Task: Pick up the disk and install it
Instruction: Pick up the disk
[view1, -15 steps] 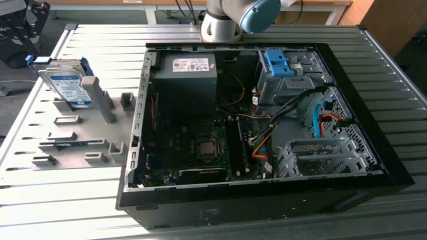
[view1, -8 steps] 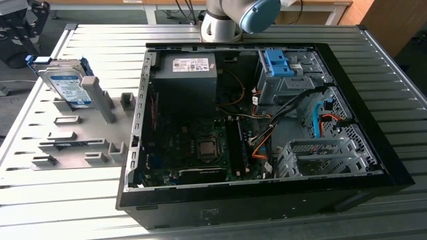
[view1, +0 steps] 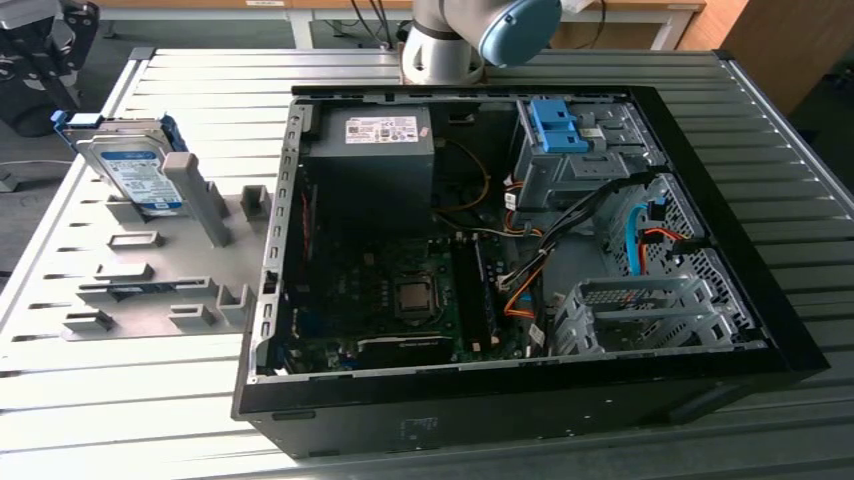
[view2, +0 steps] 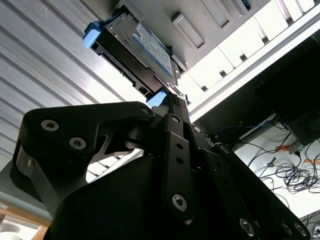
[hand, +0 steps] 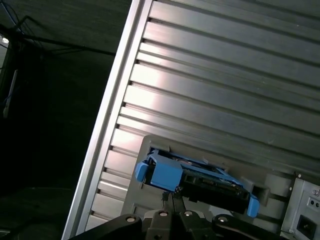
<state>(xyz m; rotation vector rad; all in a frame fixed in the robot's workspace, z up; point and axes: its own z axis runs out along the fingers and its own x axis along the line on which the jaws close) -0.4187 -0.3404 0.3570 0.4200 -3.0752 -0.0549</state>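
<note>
1. The disk (view1: 134, 172) is seen standing on edge, slightly tilted, in a grey fixture (view1: 174, 300) on the slatted table (view1: 120, 420). It is at the exterior view's left, outside the open computer case (view1: 747, 310).
2. The gripper (hand: 170, 196) is placed just beside one blue-railed corner of the disk's upper end. Contact cannot be confirmed, and the gripper is shut on nothing.
3. The disk's long axis is judged to run up out of the fixture, towards the gripper.
4. A grey post (view1: 200, 205) is set close beside the labelled face. The case wall lies further off, toward the exterior view's right, and the space over the fixture is judged otherwise unobstructed.
</note>
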